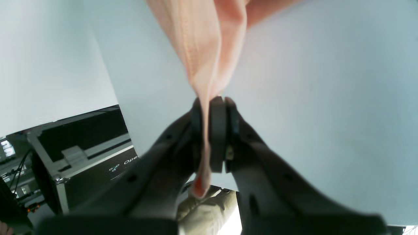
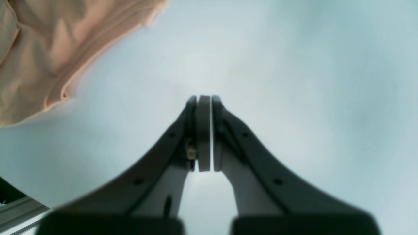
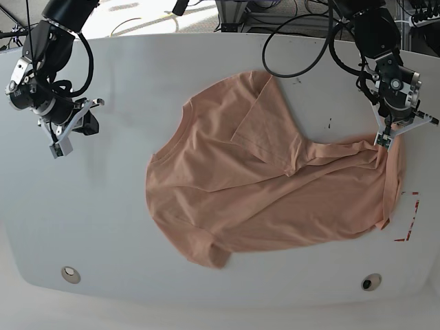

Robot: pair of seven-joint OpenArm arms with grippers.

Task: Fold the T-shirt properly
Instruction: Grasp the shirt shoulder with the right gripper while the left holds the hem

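The salmon-peach T-shirt (image 3: 261, 192) lies spread and wrinkled on the white table (image 3: 137, 82), with one sleeve folded inward near the top. At the right of the base view, my left gripper (image 3: 383, 141) is shut on the shirt's right edge and lifts a ridge of fabric off the table. The left wrist view shows the T-shirt (image 1: 202, 49) cloth pinched between the pads of the left gripper (image 1: 210, 99). My right gripper (image 3: 56, 148) hovers at the table's far left, apart from the shirt. Up close, the right gripper (image 2: 204, 97) is shut on nothing, with the T-shirt (image 2: 42, 55) at the upper left.
Red tape marks (image 3: 410, 218) sit on the table beside the shirt's right edge. Two round fittings (image 3: 70, 274) (image 3: 371, 282) are set near the front edge. Cables (image 3: 295, 41) hang at the back. A black case (image 1: 85, 143) stands beyond the table edge.
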